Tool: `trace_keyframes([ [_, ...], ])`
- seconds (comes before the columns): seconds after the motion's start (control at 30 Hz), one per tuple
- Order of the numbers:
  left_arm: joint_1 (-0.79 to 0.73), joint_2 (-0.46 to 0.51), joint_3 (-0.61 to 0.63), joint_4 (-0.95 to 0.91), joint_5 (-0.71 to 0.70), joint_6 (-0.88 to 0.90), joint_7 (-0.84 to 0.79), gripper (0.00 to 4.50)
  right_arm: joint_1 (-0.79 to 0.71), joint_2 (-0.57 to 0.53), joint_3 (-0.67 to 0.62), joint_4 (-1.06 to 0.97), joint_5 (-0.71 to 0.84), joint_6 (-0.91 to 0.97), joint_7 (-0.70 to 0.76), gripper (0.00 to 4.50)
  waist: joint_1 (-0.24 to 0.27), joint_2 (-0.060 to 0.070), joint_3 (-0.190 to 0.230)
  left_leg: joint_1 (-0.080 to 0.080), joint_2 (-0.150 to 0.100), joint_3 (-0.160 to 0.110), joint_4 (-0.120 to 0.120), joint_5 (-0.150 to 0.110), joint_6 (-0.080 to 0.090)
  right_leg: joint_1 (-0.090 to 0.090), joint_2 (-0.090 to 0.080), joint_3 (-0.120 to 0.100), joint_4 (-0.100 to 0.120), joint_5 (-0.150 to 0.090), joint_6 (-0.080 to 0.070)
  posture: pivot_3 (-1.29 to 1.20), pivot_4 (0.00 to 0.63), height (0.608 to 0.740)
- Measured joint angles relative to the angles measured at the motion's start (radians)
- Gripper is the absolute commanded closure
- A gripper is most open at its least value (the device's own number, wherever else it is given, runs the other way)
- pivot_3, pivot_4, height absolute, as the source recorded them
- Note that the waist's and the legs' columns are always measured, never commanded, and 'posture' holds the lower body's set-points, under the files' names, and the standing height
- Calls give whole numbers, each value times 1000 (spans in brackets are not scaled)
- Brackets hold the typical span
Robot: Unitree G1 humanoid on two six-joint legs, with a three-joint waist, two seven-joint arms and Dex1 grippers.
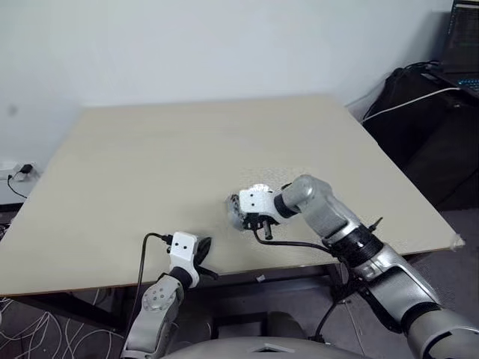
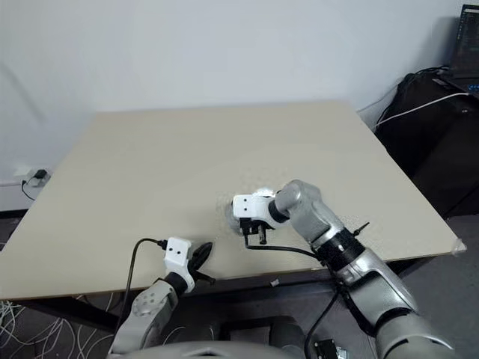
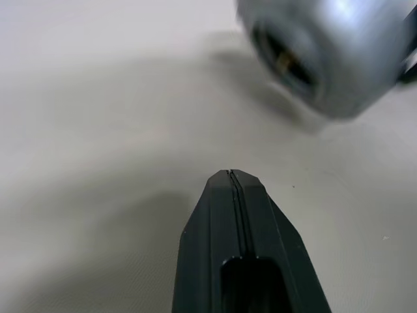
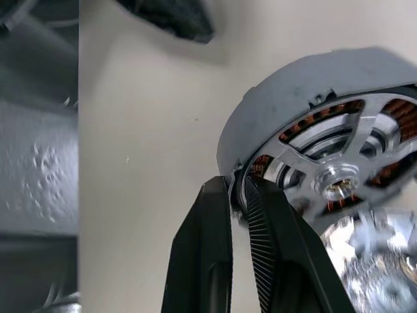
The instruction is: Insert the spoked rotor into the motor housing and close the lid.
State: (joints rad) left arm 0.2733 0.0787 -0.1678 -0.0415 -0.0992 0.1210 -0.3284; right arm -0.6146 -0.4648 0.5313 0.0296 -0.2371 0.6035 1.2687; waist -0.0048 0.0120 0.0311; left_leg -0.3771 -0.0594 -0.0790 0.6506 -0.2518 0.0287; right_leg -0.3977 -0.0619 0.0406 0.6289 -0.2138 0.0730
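My right gripper (image 4: 238,195) pinches the rim of the motor housing (image 4: 326,150), lifted just above the worktop (image 1: 187,149). Such a thin pinch could slip. My left gripper (image 3: 233,176) fingers are pressed together, empty.

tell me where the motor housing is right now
The motor housing is pinched at its rim by the right gripper, lifted just above the table near its front edge, right of the left gripper.

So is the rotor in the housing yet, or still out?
In. In the right wrist view the spoked rotor sits over the copper windings of the motor housing, and the right gripper pinches the assembly's rim.
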Motion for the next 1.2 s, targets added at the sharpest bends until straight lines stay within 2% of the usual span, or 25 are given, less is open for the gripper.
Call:
trace_keyframes([
  [0.23, -6, 0, -1, 7, -1, 0, -1, 4500, 87, -126, -59, -239, 132, 347, 14, 4382, 13, -1, 1, -1, 0, 0, 0, 0, 1, -1, 0, 0, 0, -2, -4, 0, 0, 740],
  [0.33, -9, -1, -2, 9, -1, 0, -4, 4500, 112, -148, -70, -307, 198, 477, -3, 4382, 15, -2, 1, -1, 1, 0, 0, 0, 1, 0, 0, 0, 0, -5, 1, 0, 0, 740],
  [0.4, -10, 0, -2, 10, -1, 0, -5, 4500, 123, -139, -87, -339, 246, 570, -31, 4382, 17, -2, 1, -1, 1, 0, 1, 0, 1, 0, 0, 0, 0, -5, 1, 0, 0, 740],
  [0.53, -12, 0, -2, 16, -1, 1, -9, 4500, 127, -30, -147, -355, 325, 746, -144, 4382, 17, -3, 2, -1, 1, 1, 1, -1, -1, 0, 0, 0, 0, -5, 2, 0, 0, 740],
  [0.83, -12, -1, -1, 20, -1, 1, -14, 4500, 82, 31, -139, -262, 384, 730, -338, 4382, 19, -4, 2, -1, 0, 1, 2, -2, -2, 0, -1, 0, -1, -2, 0, 0, 0, 740],
  [1.03, -11, -2, 0, 20, -1, 1, -5, 4500, 78, 52, -76, -201, 416, 677, -387, 4382, 17, -4, 2, -1, 0, 1, 1, -1, 0, 0, 0, 0, -1, -3, 0, 0, 0, 740],
  [1.2, -10, -1, 0, 20, -1, 1, -2, 4500, 75, 100, -73, -171, 460, 672, -422, 4382, 16, -3, 2, -1, 1, 1, 1, -1, 0, -1, 0, 0, 0, -3, 1, 0, 0, 740],
])
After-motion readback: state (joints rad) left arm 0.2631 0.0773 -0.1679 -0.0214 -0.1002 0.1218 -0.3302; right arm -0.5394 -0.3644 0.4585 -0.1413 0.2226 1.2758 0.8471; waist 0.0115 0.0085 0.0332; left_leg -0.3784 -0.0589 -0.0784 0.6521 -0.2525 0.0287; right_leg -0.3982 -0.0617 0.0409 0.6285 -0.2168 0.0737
